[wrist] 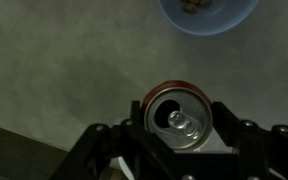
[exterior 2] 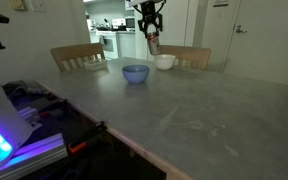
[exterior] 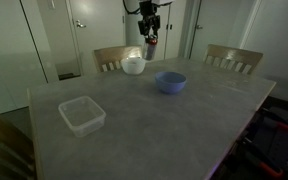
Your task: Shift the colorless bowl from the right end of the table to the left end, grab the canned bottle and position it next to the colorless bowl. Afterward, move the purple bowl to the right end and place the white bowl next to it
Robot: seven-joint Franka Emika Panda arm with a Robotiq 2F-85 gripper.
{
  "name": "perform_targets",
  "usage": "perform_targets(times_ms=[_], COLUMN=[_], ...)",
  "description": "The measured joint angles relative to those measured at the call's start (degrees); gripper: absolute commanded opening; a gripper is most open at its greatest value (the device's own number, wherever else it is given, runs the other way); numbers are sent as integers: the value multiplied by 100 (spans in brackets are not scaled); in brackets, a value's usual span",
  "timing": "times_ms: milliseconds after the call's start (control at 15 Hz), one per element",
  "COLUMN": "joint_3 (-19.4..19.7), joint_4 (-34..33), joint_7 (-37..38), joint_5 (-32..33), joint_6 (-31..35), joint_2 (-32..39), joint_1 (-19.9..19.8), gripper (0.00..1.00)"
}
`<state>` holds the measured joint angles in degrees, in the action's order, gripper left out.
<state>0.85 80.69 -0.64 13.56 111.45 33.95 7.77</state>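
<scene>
My gripper (exterior: 151, 33) is shut on the canned bottle (exterior: 152, 41), a silver can with red markings, and holds it in the air above the far side of the table (exterior: 184, 125). In the wrist view the can's top (wrist: 180, 116) sits between the jaws (wrist: 182, 120). The white bowl (exterior: 133, 65) stands below and just beside the can. The purple bowl (exterior: 170, 82) stands a little nearer; its rim shows at the top of the wrist view (wrist: 208, 14). The colorless bowl (exterior: 81, 115) sits at the table's near end. In an exterior view the can (exterior 2: 153, 42) hangs over the white bowl (exterior 2: 165, 62).
Two wooden chairs (exterior: 115, 57) (exterior: 232, 58) stand at the table's far edge, with doors and a white wall behind. A cluttered stand with a glowing light (exterior 2: 4, 140) is beside the table. A bare stretch of grey tabletop (exterior 2: 204, 115) lies between the other bowls and the colorless one.
</scene>
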Motion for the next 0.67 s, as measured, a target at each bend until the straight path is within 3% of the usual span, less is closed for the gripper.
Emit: perform_targets(times_ms=[667], joint_3=[-438], joint_4=[110], joint_7=[-4], joint_5=[196], joint_6=[-65], joint_2=[155], joint_1=[794], gripper=[46])
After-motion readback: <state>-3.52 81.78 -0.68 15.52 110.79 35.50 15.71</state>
